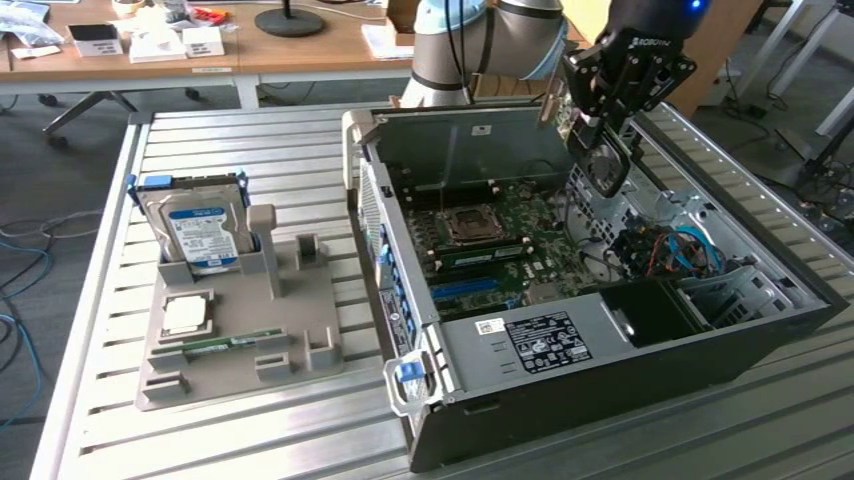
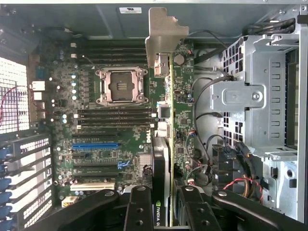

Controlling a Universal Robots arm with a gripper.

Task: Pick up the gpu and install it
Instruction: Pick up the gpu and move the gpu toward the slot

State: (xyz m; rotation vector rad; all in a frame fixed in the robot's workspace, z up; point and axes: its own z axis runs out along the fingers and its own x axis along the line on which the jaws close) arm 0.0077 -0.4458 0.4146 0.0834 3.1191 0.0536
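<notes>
Slatted metal table (image 1: 240, 150) carries an open computer case (image 1: 627, 385), motherboard (image 1: 534, 250) exposed. In the exterior view, at the case's one o'clock corner, the gripper (image 1: 601, 135) hangs over it, fingers (image 2: 139, 211) clamped on the gpu (image 2: 163, 115), held edge-on above the board, silver bracket (image 2: 161, 33) at the far end. A hard drive (image 1: 200, 225) stands at the case's nine o'clock.

The worktop (image 1: 240, 150) is a big metal one made of long flat slats with thin gaps between them. Two things sit right on it. A grey tray (image 1: 214, 390) lies flat in the lower left of the frame. An open black computer case (image 1: 641, 385) lies on its side in the middle and right, near the tray but not touching it
</notes>
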